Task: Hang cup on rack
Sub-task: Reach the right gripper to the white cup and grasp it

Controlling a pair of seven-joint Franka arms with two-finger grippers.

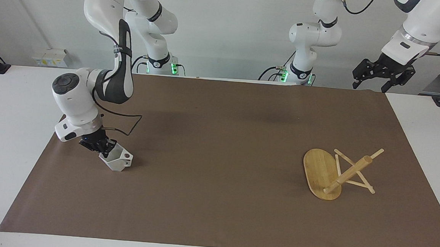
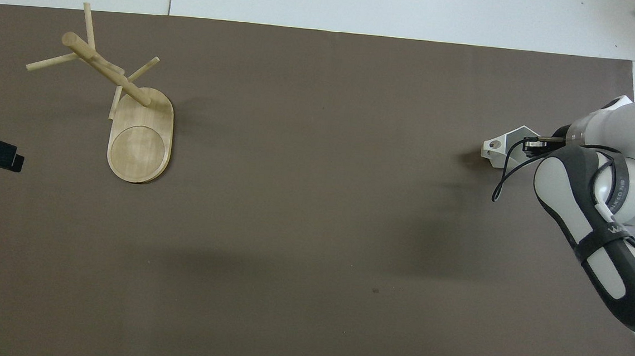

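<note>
Lower left of the facing view: right gripper [image 1: 104, 149], jaws closed on the rim of the tilted cup [image 1: 117, 159], handle kept free for hanging. Rack [image 1: 335, 172] stands upright, lower right. Left gripper [image 1: 382, 76] waits, jaws spread, upper right.

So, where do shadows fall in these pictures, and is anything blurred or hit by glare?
Facing view: soft shadows on the brown mat, one beside the cup; the rack looks sharp, no glare. Overhead view: a broad dim shadow band crosses the mat's near part, a small dark one sits beside the cup; no blur.
</note>
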